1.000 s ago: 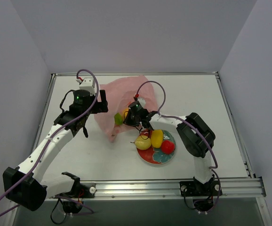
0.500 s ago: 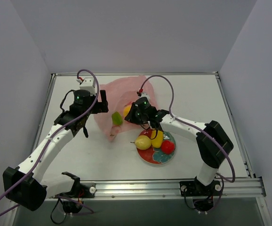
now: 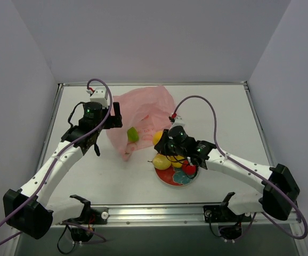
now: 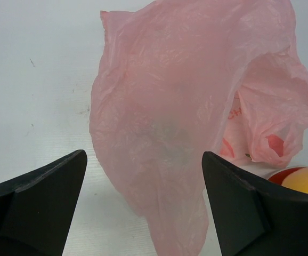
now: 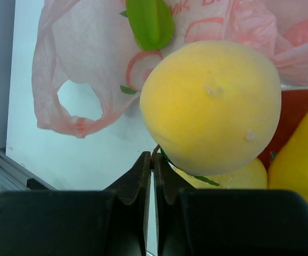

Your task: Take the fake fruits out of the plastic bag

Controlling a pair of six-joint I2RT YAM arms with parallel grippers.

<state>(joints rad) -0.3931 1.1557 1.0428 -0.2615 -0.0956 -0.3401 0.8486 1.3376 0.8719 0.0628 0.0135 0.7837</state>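
Pink bag (image 3: pixel 141 109): desk centre, toward far edge; green fruit (image 3: pixel 132 134) at its mouth.
L gripper (image 4: pixel 143 156): jaws wide, bag fold just ahead.
R gripper (image 5: pixel 152 157): pinched on stem of yellow-orange fruit (image 5: pixel 210 106), over plate (image 3: pixel 168 182) edge; yellow fruit (image 3: pixel 162 161) crowds beneath.

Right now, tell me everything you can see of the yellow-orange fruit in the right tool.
The yellow-orange fruit is round, matte, faintly dimpled and whole. The right tool, closed, seems to pinch its thin stem beside green leaves. It hangs over the plate's far-left rim, just outside the pink bag, above a yellow fruit.
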